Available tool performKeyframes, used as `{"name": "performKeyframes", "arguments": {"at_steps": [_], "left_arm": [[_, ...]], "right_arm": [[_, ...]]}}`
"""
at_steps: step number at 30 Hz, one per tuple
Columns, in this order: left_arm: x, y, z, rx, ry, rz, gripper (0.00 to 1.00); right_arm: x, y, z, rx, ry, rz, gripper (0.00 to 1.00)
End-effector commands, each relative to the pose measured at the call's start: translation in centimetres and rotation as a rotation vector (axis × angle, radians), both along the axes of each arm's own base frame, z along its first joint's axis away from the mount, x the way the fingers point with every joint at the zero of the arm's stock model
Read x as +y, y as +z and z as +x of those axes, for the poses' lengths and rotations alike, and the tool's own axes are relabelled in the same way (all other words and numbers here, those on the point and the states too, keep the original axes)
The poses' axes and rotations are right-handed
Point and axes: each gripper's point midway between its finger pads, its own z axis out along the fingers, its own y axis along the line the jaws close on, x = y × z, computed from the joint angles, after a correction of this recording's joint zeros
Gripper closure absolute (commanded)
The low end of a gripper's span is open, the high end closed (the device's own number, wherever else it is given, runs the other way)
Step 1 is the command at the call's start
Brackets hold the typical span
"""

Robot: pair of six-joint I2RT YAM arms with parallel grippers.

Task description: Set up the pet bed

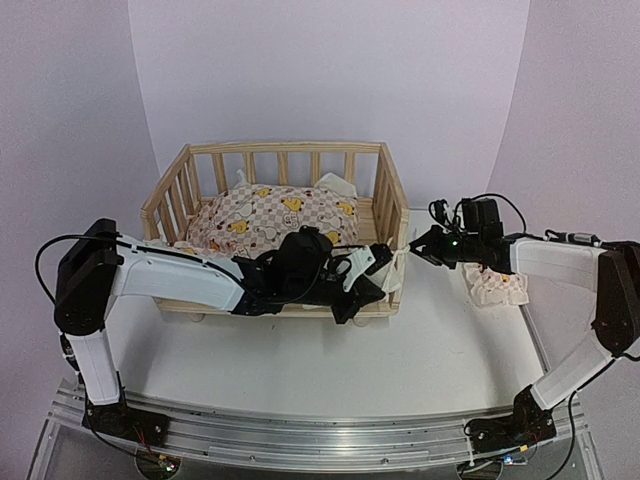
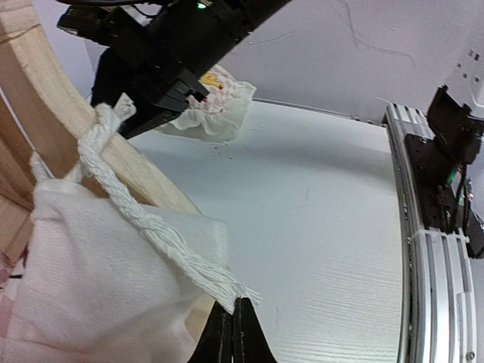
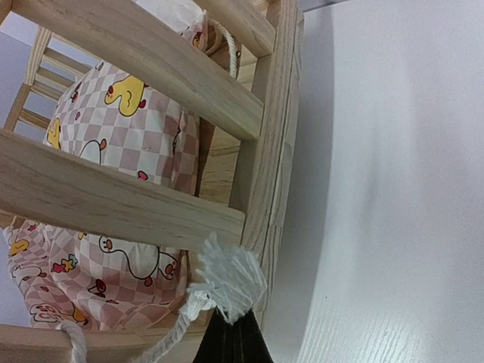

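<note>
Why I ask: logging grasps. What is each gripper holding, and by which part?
The left gripper pinches a twisted white cord by its frayed end; the right gripper pinches a white tassel beside the pet bed.

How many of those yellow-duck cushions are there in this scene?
2. A large cushion lies inside the pet bed; a small matching pillow lies on the table to the bed's right. Others may be hidden behind the arms.

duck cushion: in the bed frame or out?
In. In the top view the duck cushion lies inside the pet bed, within its railings; the right wrist view shows it behind the slats.
</note>
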Motion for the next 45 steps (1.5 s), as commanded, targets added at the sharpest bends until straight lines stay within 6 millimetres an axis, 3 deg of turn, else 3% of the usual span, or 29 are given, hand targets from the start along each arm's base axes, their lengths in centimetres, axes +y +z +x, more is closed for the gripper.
{"name": "performKeyframes", "arguments": {"at_steps": [1, 5, 10, 17, 22, 25, 28, 33, 38, 41, 45], "left_arm": [[1.5, 0.5, -4.0, -0.034, -0.179, -0.008, 1.0], [3.0, -2.9, -4.8, -0.071, -0.208, 0.07, 1.0], [3.4, -4.6, -3.6, -0.094, -0.18, 0.101, 1.0], [4.5, -7.1, -4.2, -0.091, -0.204, 0.154, 1.0], [5.2, -5.1, -4.6, -0.213, -0.241, 0.103, 1.0], [4.9, -4.3, -4.5, -0.235, -0.243, 0.09, 1.0], [4.8, -4.0, -4.6, -0.234, -0.249, 0.086, 1.0], [5.6, -4.2, -5.1, -0.247, -0.263, 0.099, 1.0], [5.7, -3.6, -5.0, -0.258, -0.257, 0.087, 1.0], [5.4, -2.0, -4.8, -0.293, -0.257, 0.063, 0.81], [6.0, 0.1, -6.4, -0.34, -0.334, 0.029, 0.63]], "right_arm": [[-1.0, 2.6, 1.9, -0.069, -0.057, 0.018, 1.0], [-1.2, 1.8, 2.7, -0.031, -0.075, 0.036, 1.0], [-0.2, 0.7, 2.3, 0.02, -0.04, 0.08, 1.0], [-1.1, 1.0, 3.0, 0.014, -0.073, 0.082, 1.0], [-3.2, 2.4, 5.3, 0.009, -0.144, 0.123, 1.0], [-3.1, 3.7, 6.6, -0.019, -0.151, 0.134, 1.0], [-2.6, 3.7, 7.0, 0.006, -0.142, 0.165, 1.0], [-2.3, 0.3, 4.3, 0.11, -0.145, 0.175, 1.0], [-1.5, -0.8, 0.8, 0.184, -0.094, 0.208, 0.99], [-2.2, -0.6, -0.4, 0.195, -0.104, 0.172, 0.68], [-4.3, 1.7, -1.5, 0.138, -0.159, 0.054, 0.58]]}}
